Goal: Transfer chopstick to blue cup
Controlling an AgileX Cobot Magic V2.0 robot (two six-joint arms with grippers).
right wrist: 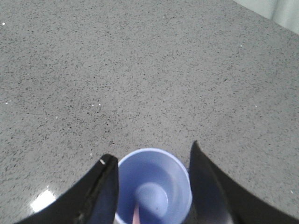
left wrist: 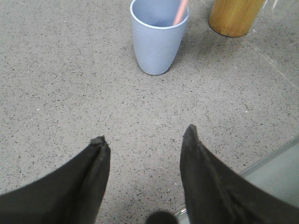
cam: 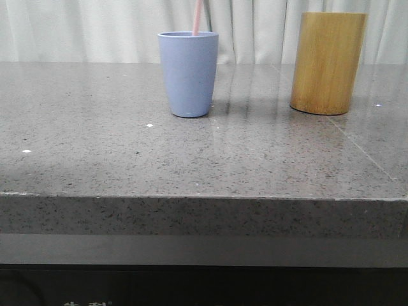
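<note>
The blue cup (cam: 188, 76) stands upright on the grey stone table (cam: 191, 159), left of centre at the back. A pale pink chopstick (cam: 197, 17) stands in it and leans out past the top of the front view. In the left wrist view the cup (left wrist: 156, 42) with the chopstick (left wrist: 180, 11) lies ahead of my left gripper (left wrist: 145, 134), which is open, empty and well short of it. My right gripper (right wrist: 152, 151) is open high above the cup (right wrist: 161, 184), looking down into it. The chopstick's lower part (right wrist: 137, 215) shows inside. Neither gripper shows in the front view.
A taller yellow-brown bamboo holder (cam: 326, 64) stands at the back right, also seen in the left wrist view (left wrist: 233, 18). White curtains hang behind the table. The table's front edge (cam: 204, 197) runs across the front view; an edge (left wrist: 271, 156) shows near my left gripper.
</note>
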